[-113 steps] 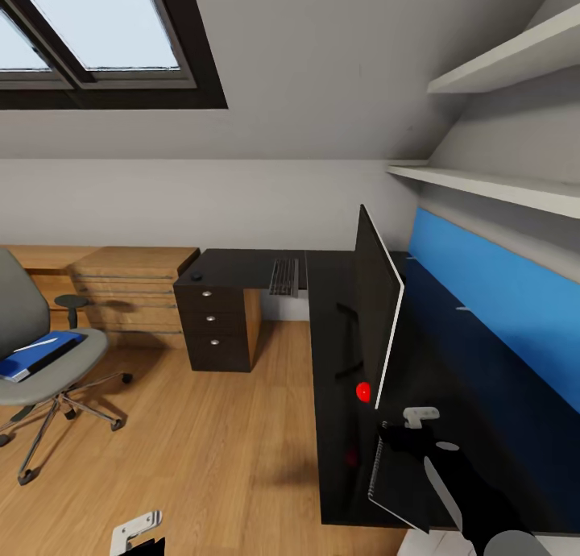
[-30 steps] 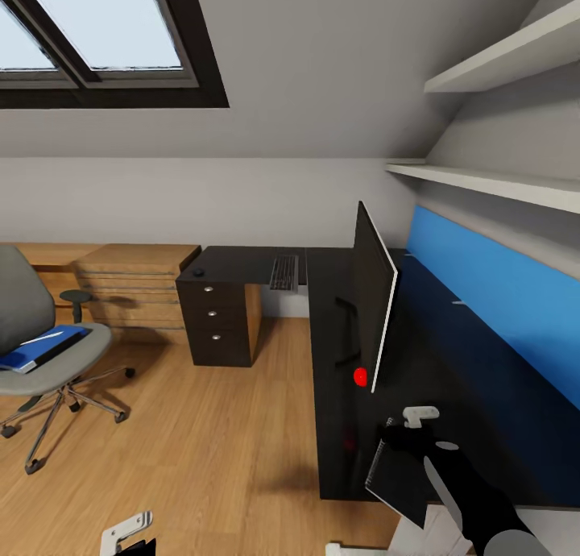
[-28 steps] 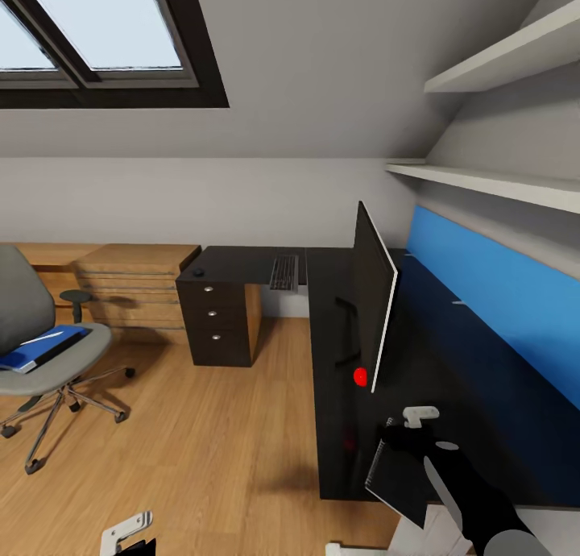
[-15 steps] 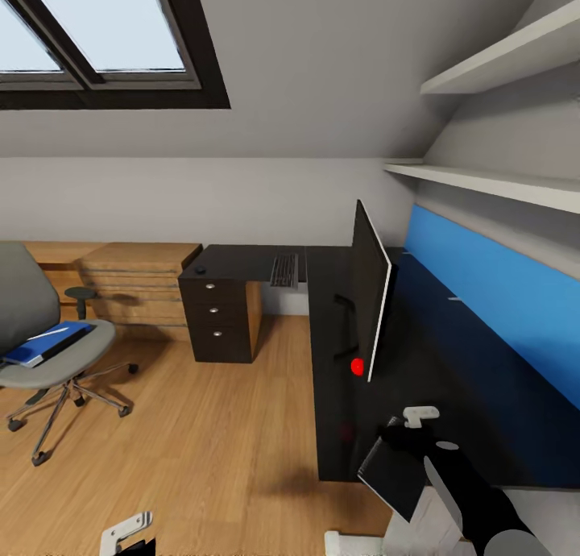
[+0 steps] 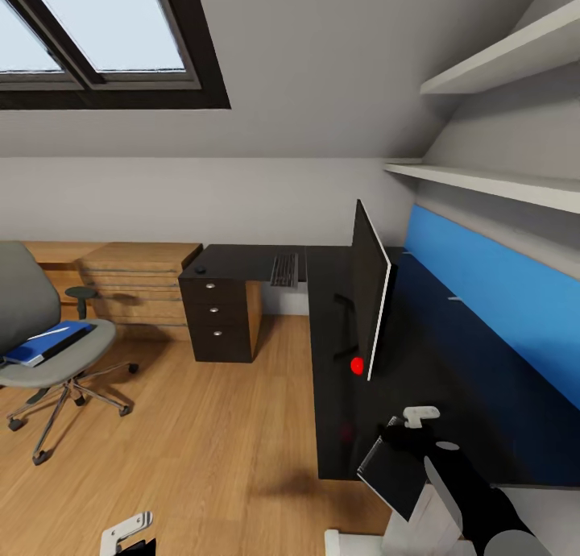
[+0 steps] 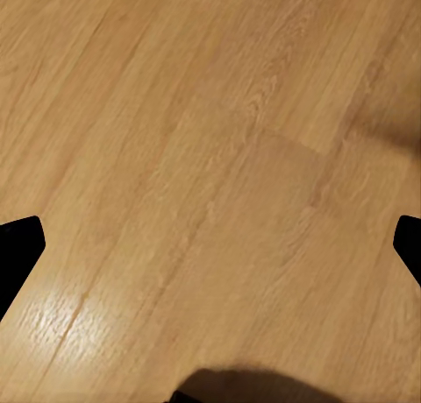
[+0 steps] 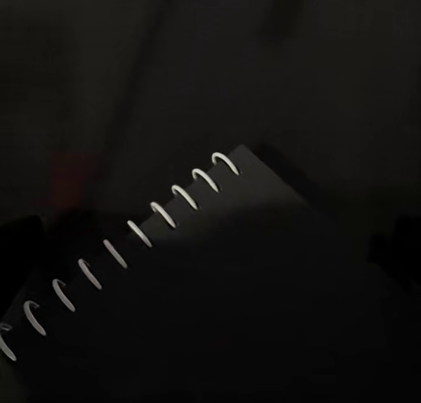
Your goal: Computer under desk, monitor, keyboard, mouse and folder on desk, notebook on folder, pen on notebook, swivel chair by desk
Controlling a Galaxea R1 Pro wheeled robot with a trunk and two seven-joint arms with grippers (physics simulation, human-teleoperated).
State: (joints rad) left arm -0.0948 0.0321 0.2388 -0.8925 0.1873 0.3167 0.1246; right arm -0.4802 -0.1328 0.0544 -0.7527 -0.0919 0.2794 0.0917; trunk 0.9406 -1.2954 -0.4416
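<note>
Attic bedroom, black surface. Right hand open over notebook near monitor.

monitor blocks desk middle; bare desktop both sides; open floor left.

The right arm is a glossy black rounded shell at 5 o'clock in the head view, with a grey oval patch near the wrist and a pale grey-white claw bracket. At 7 o'clock, the left claw shows white-grey angular plates over black.
</note>
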